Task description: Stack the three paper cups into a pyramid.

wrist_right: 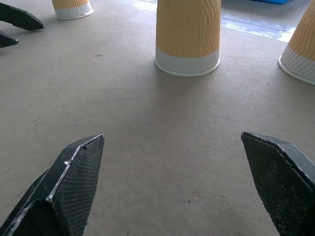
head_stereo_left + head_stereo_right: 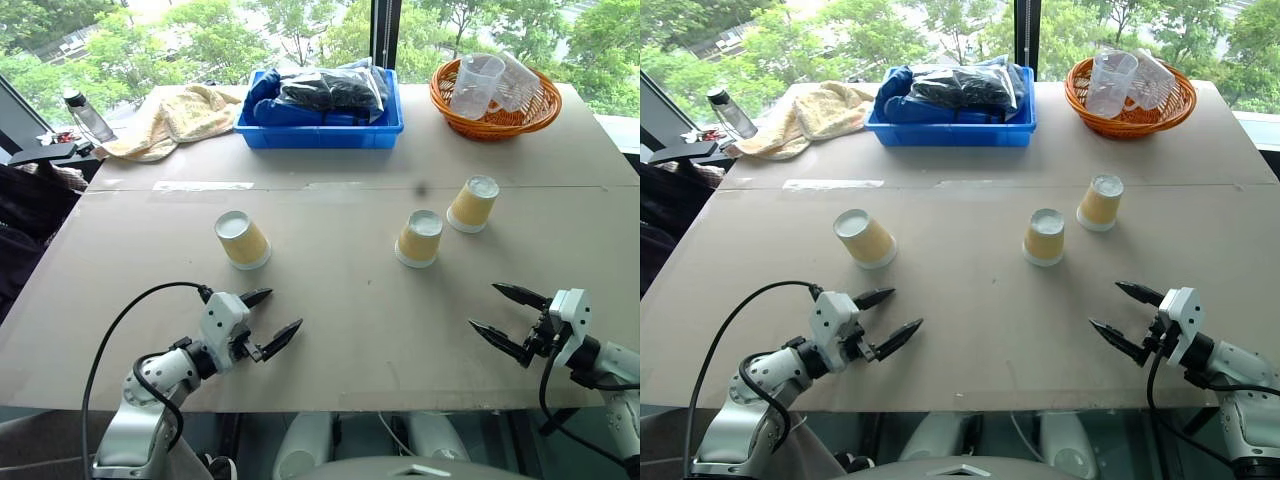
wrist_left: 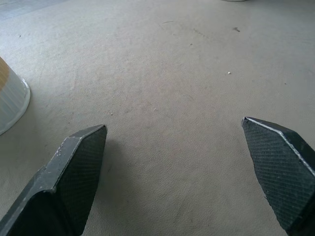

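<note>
three cups apart, nothing stacked, both grippers wide and empty

the table (image 2: 330,330) is a broad tan board, its near half bare, which leaves working room in front of the robot. along the far edge sit a blue bin (image 2: 320,125) of dark bagged items, a cream towel (image 2: 175,118) to its left and an orange basket (image 2: 497,110) holding clear measuring cups, all well clear of the work.

the three paper cups stand upside down, white bases up, in a loose row across the middle. the left cup (image 2: 242,240) is alone, near the left gripper. the middle cup (image 2: 419,238) and the right cup (image 2: 472,204) are close but not touching, nearer the right gripper. no pyramid exists yet; the pair on the right looks like the likely base, with the left cup to be brought over.

the left gripper (image 2: 269,320) hovers low over the near edge, fingers spread wide, holding nothing. the right gripper (image 2: 508,315) mirrors it, fingers likewise parted and empty, angled inward toward the middle cup.
</note>
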`<move>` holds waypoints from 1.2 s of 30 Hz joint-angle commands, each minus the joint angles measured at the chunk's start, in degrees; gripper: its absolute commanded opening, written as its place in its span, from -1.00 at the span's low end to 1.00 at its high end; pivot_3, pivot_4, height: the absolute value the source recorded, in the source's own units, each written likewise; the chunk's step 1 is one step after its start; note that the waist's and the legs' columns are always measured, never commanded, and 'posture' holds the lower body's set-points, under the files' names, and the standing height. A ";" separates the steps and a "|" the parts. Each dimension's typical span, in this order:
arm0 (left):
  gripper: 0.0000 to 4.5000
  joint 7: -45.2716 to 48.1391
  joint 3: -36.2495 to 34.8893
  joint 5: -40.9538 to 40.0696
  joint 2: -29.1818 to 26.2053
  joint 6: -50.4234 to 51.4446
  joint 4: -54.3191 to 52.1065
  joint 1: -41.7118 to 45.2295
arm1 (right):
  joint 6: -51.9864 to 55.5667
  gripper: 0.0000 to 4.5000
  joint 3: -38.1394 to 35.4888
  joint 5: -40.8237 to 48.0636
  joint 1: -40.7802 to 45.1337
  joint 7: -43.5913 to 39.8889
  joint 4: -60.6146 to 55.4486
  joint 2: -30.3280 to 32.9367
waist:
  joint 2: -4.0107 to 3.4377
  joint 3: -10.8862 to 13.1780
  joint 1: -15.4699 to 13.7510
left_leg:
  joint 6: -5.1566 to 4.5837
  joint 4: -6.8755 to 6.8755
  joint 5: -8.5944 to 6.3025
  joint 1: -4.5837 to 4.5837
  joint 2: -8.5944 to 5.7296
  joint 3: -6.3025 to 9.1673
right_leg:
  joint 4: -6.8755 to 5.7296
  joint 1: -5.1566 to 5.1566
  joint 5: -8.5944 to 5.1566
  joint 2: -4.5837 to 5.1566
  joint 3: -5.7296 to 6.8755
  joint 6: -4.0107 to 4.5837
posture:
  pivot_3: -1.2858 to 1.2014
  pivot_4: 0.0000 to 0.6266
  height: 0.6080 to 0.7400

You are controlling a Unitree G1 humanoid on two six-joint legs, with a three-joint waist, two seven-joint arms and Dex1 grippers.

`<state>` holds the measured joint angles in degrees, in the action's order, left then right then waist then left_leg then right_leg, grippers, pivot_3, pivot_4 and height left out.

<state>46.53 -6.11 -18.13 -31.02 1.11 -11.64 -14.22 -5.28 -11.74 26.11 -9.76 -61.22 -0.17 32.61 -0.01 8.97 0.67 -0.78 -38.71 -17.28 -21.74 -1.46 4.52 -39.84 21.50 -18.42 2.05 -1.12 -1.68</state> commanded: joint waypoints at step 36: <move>1.00 -17.86 -16.10 -5.28 7.45 0.52 4.70 9.64 | 8.34 0.96 -0.53 15.07 -0.08 -1.76 -19.90 0.70 | 0.12 -0.03 -0.12 | 0.01 -0.02 0.01 0.01 0.00 0.08 | -0.01 -0.04 0.00 -0.01 0.09 -0.01 | 0.03 -0.52 1.00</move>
<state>29.52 -21.91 -24.14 -22.95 2.07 -6.98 -5.14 1.98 -11.90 39.59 -10.19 -64.24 -17.44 33.28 0.10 8.94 0.55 -0.70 -38.75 -17.23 -21.75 -1.48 4.60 -39.84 21.46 -18.42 2.04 -1.03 -1.69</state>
